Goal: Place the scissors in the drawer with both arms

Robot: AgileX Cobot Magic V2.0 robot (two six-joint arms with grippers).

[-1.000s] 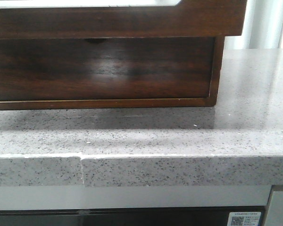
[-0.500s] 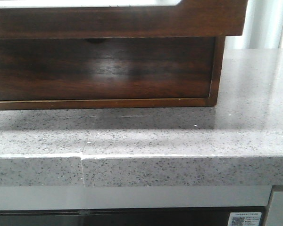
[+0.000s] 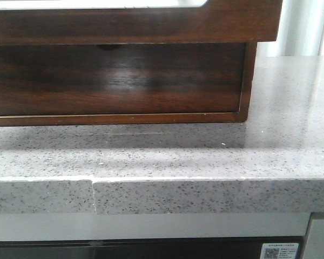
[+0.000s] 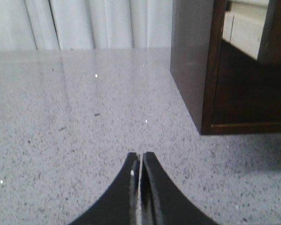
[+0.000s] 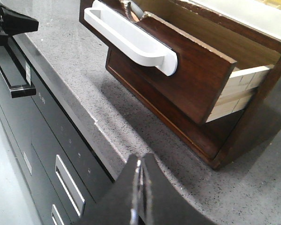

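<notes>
From where I stand, the drawer (image 5: 178, 70) is pulled out of the wooden cabinet (image 3: 119, 81), its white handle (image 5: 131, 40) facing the room. Just inside its front lip something grey and curved shows, possibly the scissors (image 5: 133, 10), though too little of it is visible to be sure. The left gripper (image 4: 140, 161) hangs low over the speckled countertop (image 4: 61, 140) beside the cabinet's side wall, its fingers pressed together and holding nothing. The right gripper (image 5: 139, 164) hovers off the counter's front edge, out in front of the drawer, likewise pinched together and empty. I judge the placing done and the closing step in hand. The next move calls for an arm to meet the drawer front squarely and push it straight in, without skewing it.
</notes>
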